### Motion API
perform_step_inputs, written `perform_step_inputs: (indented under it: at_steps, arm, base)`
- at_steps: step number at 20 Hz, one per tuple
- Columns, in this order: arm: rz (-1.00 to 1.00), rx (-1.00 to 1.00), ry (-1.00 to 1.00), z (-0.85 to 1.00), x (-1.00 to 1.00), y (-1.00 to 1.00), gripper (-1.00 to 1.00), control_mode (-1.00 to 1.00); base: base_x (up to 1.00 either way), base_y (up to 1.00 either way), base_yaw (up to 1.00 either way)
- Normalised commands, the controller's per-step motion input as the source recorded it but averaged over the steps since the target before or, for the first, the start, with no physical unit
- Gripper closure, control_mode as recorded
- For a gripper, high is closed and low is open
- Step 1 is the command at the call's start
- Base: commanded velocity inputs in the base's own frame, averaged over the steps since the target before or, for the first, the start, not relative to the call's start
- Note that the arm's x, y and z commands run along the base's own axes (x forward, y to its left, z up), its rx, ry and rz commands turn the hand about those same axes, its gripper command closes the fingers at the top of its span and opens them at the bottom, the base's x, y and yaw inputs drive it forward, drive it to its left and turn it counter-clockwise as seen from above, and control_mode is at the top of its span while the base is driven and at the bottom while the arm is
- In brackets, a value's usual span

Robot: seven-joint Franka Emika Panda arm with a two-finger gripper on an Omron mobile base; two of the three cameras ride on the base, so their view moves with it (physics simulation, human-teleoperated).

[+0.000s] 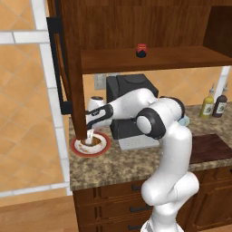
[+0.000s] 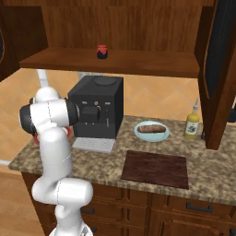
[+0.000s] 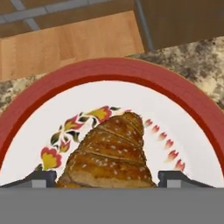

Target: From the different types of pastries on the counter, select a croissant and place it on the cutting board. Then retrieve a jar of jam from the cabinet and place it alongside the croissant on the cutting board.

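Red-rimmed, with painted flowers on white, a round plate sits at the left end of the speckled brown-beige granite tabletop, and we have our fingers lowered right over it. On that plate lies the golden-brown, lumpy crescent-shaped croissant. In the hand view its wide end sits between the two dark tips, which stand apart on either side of it; whether they already touch the crust we cannot tell, and nothing shows it lifted. So we judge the fingers released, spread around the pastry and ready to close.

Moving right, a black boxy coffee machine stands at the back of the tabletop. Above it, on the shelf of the dark brown wooden cabinet, waits the tiny squat jar of jam with its dark body and red lid. The cabinet doors hang open.

Further right, a pale blue plate holds the longer, darker log-shaped pastry, and near the front edge lies the flat dark reddish-brown cutting board, bare. At the far right back stands a yellow sauce bottle.

We reckon the task is barely begun: the croissant must still be grasped and carried to the board, then the jar fetched.
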Motion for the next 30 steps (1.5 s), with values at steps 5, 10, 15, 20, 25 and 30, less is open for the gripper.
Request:
perform_step_inputs:
  at_steps: [5,10,15,20,25,30]
  arm:
    - [0.00,0.00,0.00,0.91,-0.41,0.11,1.00,-1.00]
    - [0.05,0.00,0.09,0.63,-0.46,0.00,1.00,-1.00]
    - [0.13,0.00,0.06,0.42,-0.81,0.00,1.00,-1.00]
    - [0.01,0.04,-0.04,0.23,-1.00,-0.31,1.00,-1.00]
    - [0.00,0.16,-0.03,0.13,-1.00,-0.67,1.00,-1.00]
    - [-0.06,0.17,-0.01,0.57,-1.00,-0.57,1.00,-1.00]
  base:
    - [0.00,0.00,0.00]
    - [0.00,0.00,0.00]
    - [0.00,0.00,0.00]
    - [0.00,0.00,0.00]
    - [0.00,0.00,0.00]
    - [0.00,0.00,0.00]
